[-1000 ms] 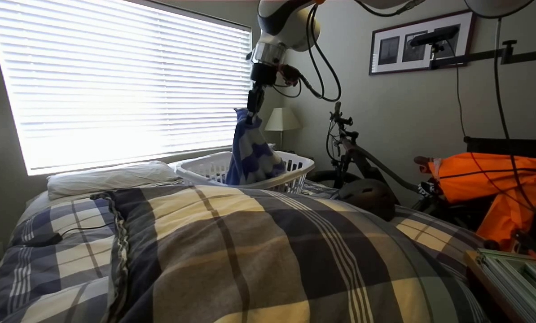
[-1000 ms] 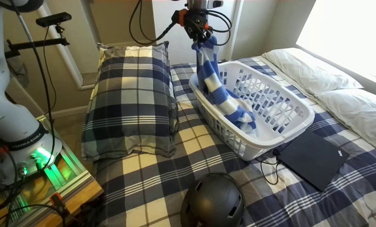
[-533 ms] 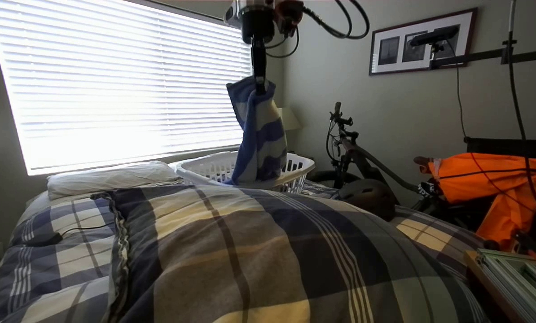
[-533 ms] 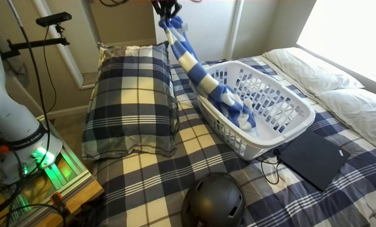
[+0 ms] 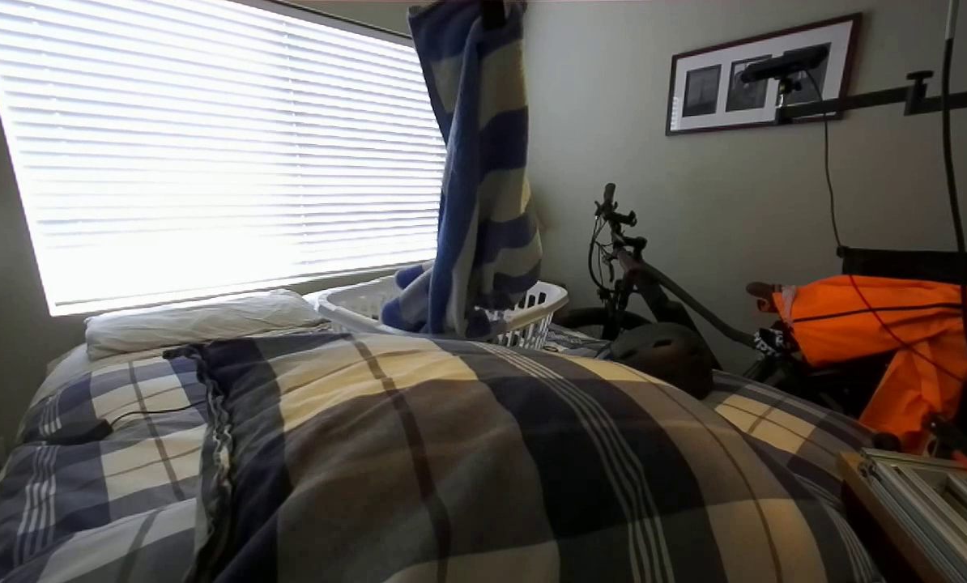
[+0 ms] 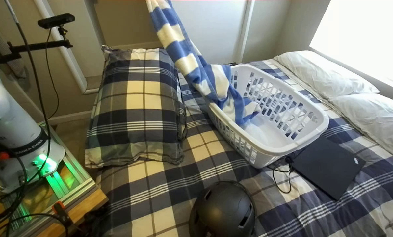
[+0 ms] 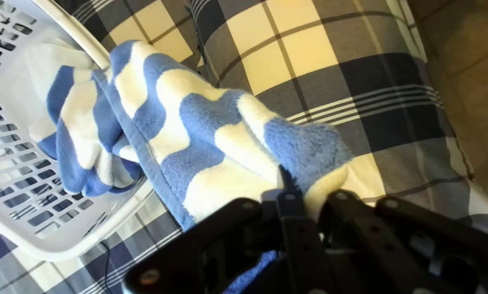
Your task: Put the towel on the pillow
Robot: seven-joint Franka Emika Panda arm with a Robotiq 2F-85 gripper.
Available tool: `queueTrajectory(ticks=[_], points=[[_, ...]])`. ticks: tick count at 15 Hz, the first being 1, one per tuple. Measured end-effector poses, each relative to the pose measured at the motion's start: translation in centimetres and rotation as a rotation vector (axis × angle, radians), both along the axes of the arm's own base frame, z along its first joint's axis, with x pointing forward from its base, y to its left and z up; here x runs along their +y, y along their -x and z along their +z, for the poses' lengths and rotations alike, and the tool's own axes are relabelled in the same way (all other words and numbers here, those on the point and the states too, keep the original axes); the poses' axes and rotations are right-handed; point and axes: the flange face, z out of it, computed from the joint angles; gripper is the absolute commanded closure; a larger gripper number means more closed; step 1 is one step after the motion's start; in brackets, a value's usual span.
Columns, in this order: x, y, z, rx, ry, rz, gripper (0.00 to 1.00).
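Note:
The towel is fuzzy, blue and cream striped. It hangs stretched in both exterior views point(image 5: 487, 186) point(image 6: 183, 54); its lower end still lies in the white laundry basket point(image 6: 269, 149). My gripper point(image 7: 305, 190) is shut on the towel's upper end in the wrist view; the cloth hides part of the fingertips. In an exterior view only a dark tip of the gripper point(image 5: 493, 12) shows at the top edge. The plaid pillow point(image 6: 142, 98) lies beside the basket, and below the gripper in the wrist view point(image 7: 330, 73). It fills the foreground in an exterior view point(image 5: 492, 453).
A black helmet point(image 6: 222, 210) and a dark laptop point(image 6: 328, 166) with a cable lie on the plaid bedspread near the basket. White pillows point(image 6: 325, 70) lie by the window. A camera on a bar point(image 6: 56, 20) stands near the arm's base. A bike point(image 5: 637, 267) stands behind.
My gripper has risen, moving toward the plaid pillow's side and leaving the top of the exterior views. The towel has been drawn up out of the basket, with less of it inside.

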Motion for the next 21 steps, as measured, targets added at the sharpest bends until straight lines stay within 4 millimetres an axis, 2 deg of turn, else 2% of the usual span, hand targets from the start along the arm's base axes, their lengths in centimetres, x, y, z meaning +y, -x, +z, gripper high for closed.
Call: queueTrajectory(ticks=[2,5,10,11,14,18,19,21], points=[[2.8,1.0,1.8,-0.010,0.048,0.031,0.96],[6.4,1.7,3.0,-0.019,0.115,0.070,0.96],[11.4,1.2,1.9,-0.011,0.179,0.132,0.96],[12.2,0.9,1.5,-0.006,0.172,0.156,0.90],[12.3,0.3,0.6,0.008,0.175,0.156,0.90],[12.1,0.3,0.6,0.008,0.175,0.152,0.90],[12.1,0.3,0.6,0.008,0.175,0.152,0.97],[12.0,0.2,0.5,0.009,0.175,0.152,0.97]])
